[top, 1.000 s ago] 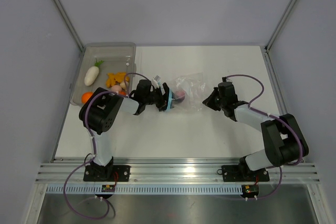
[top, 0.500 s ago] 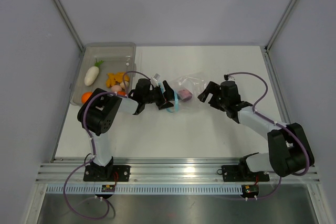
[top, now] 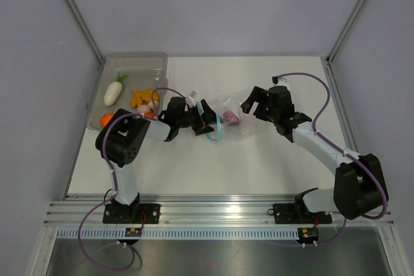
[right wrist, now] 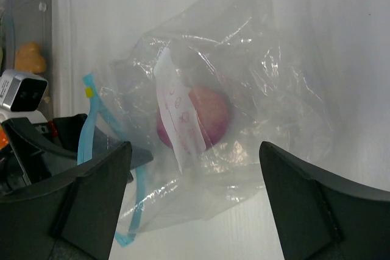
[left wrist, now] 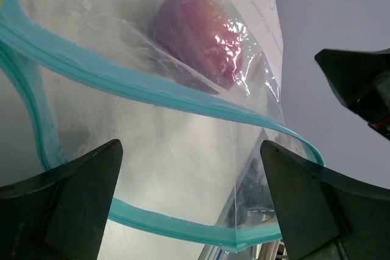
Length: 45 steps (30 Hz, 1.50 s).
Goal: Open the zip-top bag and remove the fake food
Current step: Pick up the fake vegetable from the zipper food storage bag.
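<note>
1. Your left hand (left wrist: 190, 147) is open, with its fingers spread wide. The zip-top bag (left wrist: 183, 168) sits right in front of it, and the light blue zip strip (left wrist: 152, 89) loops across the gap between the fingers. The spread looks meant to keep the mouth open. I cannot tell whether the fingers are inside the mouth.
2. The purple onion (left wrist: 201, 38) lies inside the bag, straight ahead of your left hand and beyond the strip. It is the only fake food I can see in there.
3. Your right hand (right wrist: 195, 147) is open too. It hovers above the bag's closed end, with the onion below the gap between its fingers. I judge it is placed there to pinch the film or nudge the onion toward the mouth.
4. The white radish (top: 114, 92) and yellow pieces (top: 143, 97) lie in the grey tray (top: 136, 63), behind your left hand.
5. The crinkly film rests loose on the table (top: 194, 166), so it may slide when you close on it.
</note>
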### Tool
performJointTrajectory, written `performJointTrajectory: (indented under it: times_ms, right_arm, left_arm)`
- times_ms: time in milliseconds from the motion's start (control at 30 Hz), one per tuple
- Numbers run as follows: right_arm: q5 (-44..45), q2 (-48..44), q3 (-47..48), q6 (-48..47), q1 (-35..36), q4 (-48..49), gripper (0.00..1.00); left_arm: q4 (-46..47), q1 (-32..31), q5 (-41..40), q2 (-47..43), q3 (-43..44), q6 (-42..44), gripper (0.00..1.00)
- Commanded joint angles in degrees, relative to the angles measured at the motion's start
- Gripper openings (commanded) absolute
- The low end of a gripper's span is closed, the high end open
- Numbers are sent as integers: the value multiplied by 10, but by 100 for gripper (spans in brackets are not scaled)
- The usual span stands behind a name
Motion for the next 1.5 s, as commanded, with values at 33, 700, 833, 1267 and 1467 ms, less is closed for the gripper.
performJointTrajectory:
  times_ms: [33, 700, 833, 1267, 1467]
  right_arm:
    - [2, 75, 70, 1, 6, -16, 92]
    - [-39, 261, 152, 30, 21, 2, 91]
    - [-38, 279, 167, 27, 28, 6, 90]
    - [-11, 272, 160, 13, 41, 13, 45]
    - [-37, 288, 171, 3, 42, 7, 22]
  left_arm:
    - [23, 2, 1, -15, 8, 8, 99]
    - [3, 2, -12, -11, 14, 21, 99]
    - [0, 2, -15, -7, 17, 23, 99]
    - [-30, 2, -30, -7, 20, 38, 99]
    - [-74, 2, -76, -30, 13, 61, 99]
